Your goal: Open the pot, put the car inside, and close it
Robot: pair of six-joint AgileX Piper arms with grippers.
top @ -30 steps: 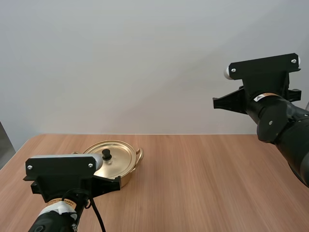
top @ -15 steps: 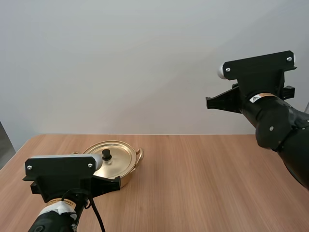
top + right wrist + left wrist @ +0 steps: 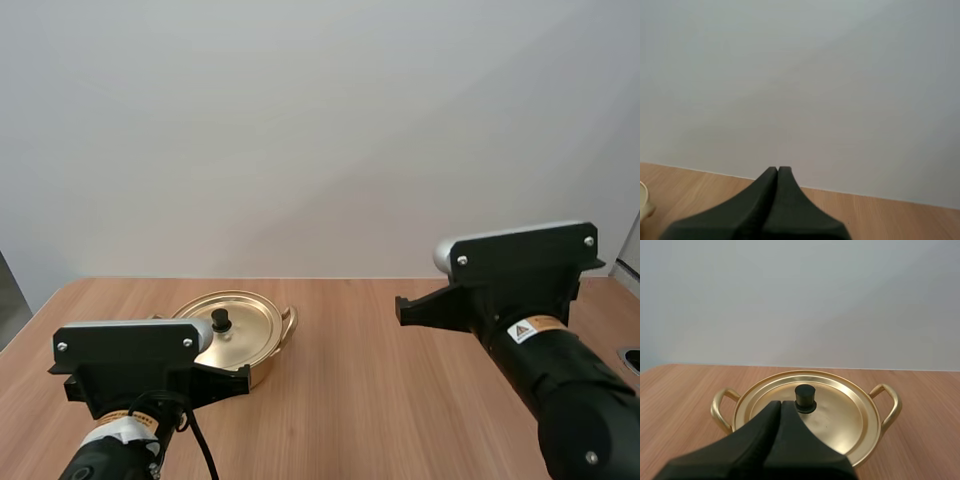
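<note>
Right gripper point(image 3: 777, 171), pressed together, has dropped slightly, still well above table point(image 3: 900, 220). Left gripper point(image 3: 780, 404), likewise pressed together, faces lid knob point(image 3: 805, 397); gold pot point(image 3: 896, 409) unopened.

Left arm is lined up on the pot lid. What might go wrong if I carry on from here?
1. The left gripper is shut, its tips close to the lid's knob. Driven forward like that, it would likely bump the knob and shove the lid or slide the pot across the table.
2. The right gripper, also shut, points at the wall, away from the pot. Swinging it over may crowd the left gripper.
</note>
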